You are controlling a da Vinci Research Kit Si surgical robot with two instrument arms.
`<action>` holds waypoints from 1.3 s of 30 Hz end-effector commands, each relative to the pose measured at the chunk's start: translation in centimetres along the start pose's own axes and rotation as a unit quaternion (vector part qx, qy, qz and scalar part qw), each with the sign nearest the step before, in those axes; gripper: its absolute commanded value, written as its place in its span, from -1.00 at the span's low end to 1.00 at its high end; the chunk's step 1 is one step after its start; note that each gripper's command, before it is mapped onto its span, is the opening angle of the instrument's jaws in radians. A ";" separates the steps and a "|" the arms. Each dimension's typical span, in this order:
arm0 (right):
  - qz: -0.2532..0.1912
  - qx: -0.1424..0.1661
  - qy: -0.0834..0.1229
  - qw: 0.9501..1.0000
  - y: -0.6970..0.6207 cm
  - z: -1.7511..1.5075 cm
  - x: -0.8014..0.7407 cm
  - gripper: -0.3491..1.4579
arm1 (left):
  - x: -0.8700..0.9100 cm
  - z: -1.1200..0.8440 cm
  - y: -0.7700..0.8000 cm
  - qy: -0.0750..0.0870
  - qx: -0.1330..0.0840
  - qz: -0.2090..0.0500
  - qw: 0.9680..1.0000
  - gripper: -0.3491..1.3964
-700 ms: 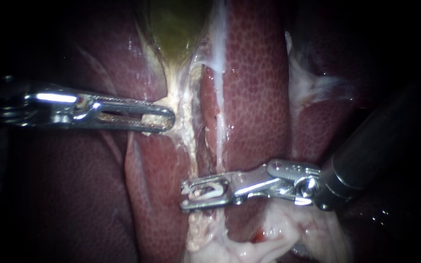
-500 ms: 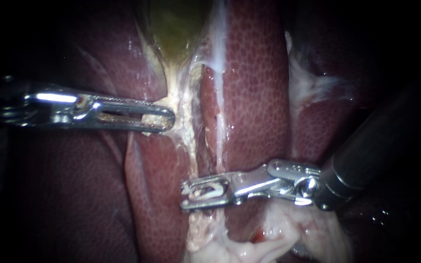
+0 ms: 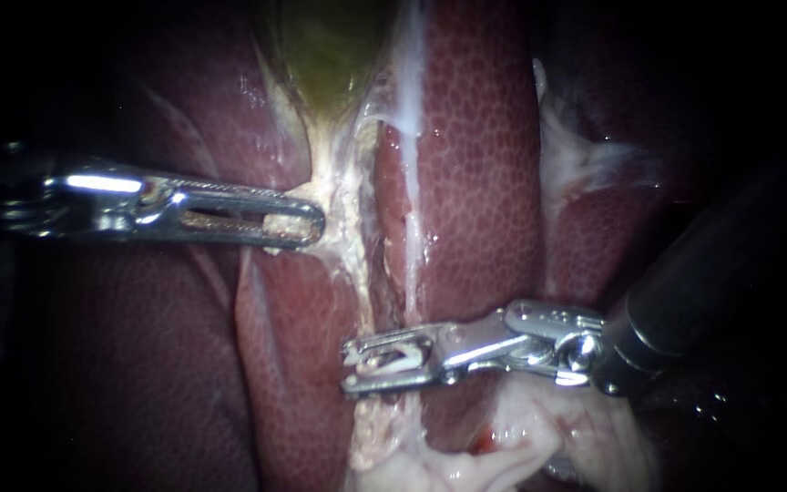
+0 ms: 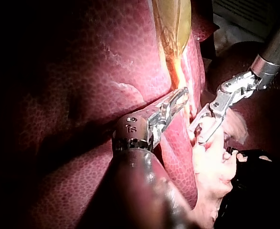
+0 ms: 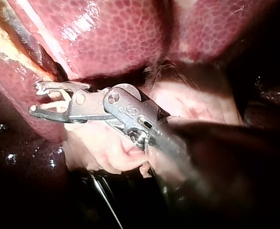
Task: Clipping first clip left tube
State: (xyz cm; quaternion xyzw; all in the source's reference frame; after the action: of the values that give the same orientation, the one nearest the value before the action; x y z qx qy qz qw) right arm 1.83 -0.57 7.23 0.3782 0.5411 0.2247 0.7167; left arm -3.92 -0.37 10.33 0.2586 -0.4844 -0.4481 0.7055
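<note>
My left instrument (image 3: 307,223) comes in from the left, its jaws shut on the pale tissue just below the green-yellow gallbladder (image 3: 325,55) and holding it to the left. From there the left tube (image 3: 363,292) runs down as a pale, ragged strand. My right instrument (image 3: 354,360) reaches in from the right and straddles that tube low down, its jaws still apart and holding a pale open clip (image 3: 393,358) with the tube inside. In the right wrist view those jaws (image 5: 35,98) have pale tissue between them. The left wrist view shows both instruments (image 4: 180,98) (image 4: 204,133) close together.
Dark red liver (image 3: 475,182) lies on both sides of the tubes. A second thin white tube (image 3: 410,246) runs parallel just right of the left one. Pale loose tissue (image 3: 512,446) with a small red spot lies under my right instrument's wrist.
My right instrument has shifted very slightly right and down along the tube, and the clip between its jaws still looks open. The left instrument keeps its hold.
</note>
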 end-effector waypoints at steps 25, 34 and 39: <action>0.011 -0.002 0.004 1.000 -0.21 -0.44 0.32 -0.44 | -0.05 -0.16 0.00 0.002 0.005 -0.001 1.000 -1.00; 0.012 -0.015 0.008 1.000 -0.06 -0.47 0.29 -0.27 | -0.08 -0.26 -0.02 0.002 0.003 -0.002 1.000 -1.00; 0.012 -0.016 0.008 1.000 -0.04 -0.42 0.28 -0.21 | -0.08 -0.27 -0.02 0.001 0.004 -0.002 1.000 -1.00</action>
State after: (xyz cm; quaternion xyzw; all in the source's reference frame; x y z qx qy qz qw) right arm 1.52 -0.27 6.98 0.3701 0.5385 0.2453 0.7162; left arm -3.69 -0.33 10.16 0.2627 -0.4846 -0.4478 0.7040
